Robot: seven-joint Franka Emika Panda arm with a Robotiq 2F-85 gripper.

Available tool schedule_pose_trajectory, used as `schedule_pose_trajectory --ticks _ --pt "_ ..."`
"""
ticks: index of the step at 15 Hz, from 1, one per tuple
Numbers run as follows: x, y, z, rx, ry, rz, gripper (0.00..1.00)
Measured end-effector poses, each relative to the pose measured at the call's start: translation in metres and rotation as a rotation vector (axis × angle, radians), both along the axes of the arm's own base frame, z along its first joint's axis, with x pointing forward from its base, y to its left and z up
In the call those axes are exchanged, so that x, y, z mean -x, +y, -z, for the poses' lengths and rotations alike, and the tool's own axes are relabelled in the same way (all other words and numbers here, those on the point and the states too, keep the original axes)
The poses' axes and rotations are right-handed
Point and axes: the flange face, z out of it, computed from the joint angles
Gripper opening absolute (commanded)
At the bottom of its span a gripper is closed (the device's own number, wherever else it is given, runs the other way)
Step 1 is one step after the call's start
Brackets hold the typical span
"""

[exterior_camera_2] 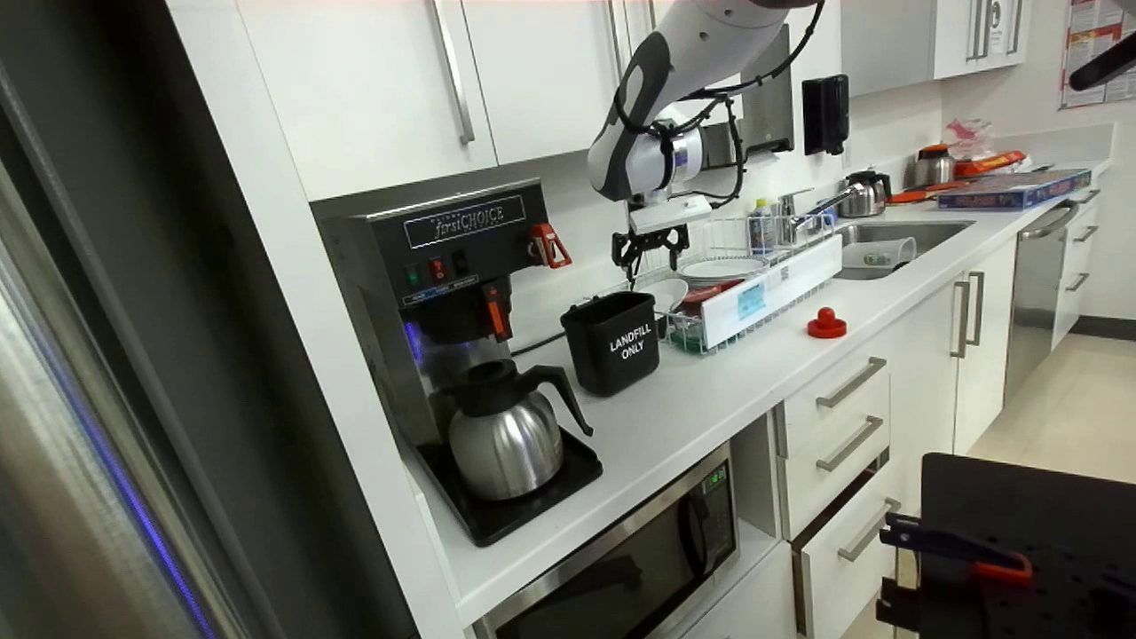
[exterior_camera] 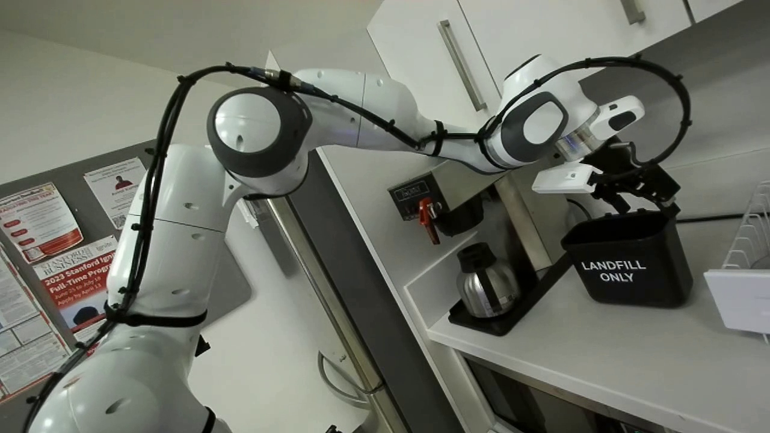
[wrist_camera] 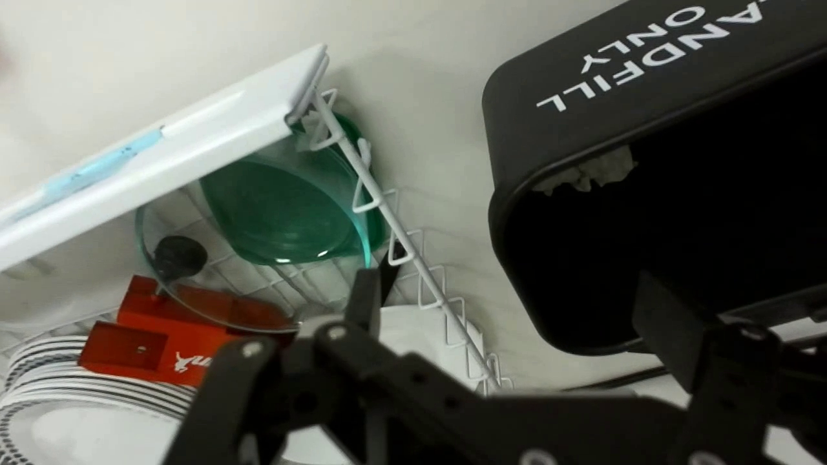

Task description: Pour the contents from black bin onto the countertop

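Observation:
The black bin point(exterior_camera: 637, 285) stands upright on the white countertop point(exterior_camera: 601, 349), its "LANDFILL ONLY" side facing the counter's front; it also shows in an exterior view point(exterior_camera_2: 612, 355). In the wrist view the bin point(wrist_camera: 575, 123) lies at the right with its dark mouth showing. A crumpled whitish wad point(wrist_camera: 594, 171) shows just inside its rim; the rest of the inside is too dark to see. My gripper point(exterior_camera: 646, 208) is open and empty above the bin's rack-side end, also seen in an exterior view point(exterior_camera_2: 655, 271). In the wrist view point(wrist_camera: 508, 290) one finger overlaps the bin's mouth, the other the dish rack.
A white dish rack point(exterior_camera_2: 781, 288) with plates, a green container point(wrist_camera: 284, 206) and a red item point(wrist_camera: 187, 323) stands close beside the bin. A coffee maker point(exterior_camera_2: 373, 284) and steel coffee pot point(exterior_camera_2: 506, 444) stand on the other side. Cabinets point(exterior_camera_2: 373, 89) hang above. A red knob point(exterior_camera_2: 826, 325) lies near the counter's front.

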Motion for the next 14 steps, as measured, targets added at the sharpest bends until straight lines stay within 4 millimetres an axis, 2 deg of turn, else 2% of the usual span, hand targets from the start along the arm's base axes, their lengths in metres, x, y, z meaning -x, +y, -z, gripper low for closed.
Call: schedule_pose_trajectory --ticks 4,9,13,14 --pt "-0.002 0.001 0.003 0.001 -0.005 -0.003 1.0" --pt "-0.016 0.006 0.024 -0.029 -0.034 -0.011 1.0" --pt "-0.023 0.001 0.039 -0.024 -0.039 -0.012 1.0" --pt "-0.024 -0.001 0.042 -0.022 -0.039 -0.012 0.75"
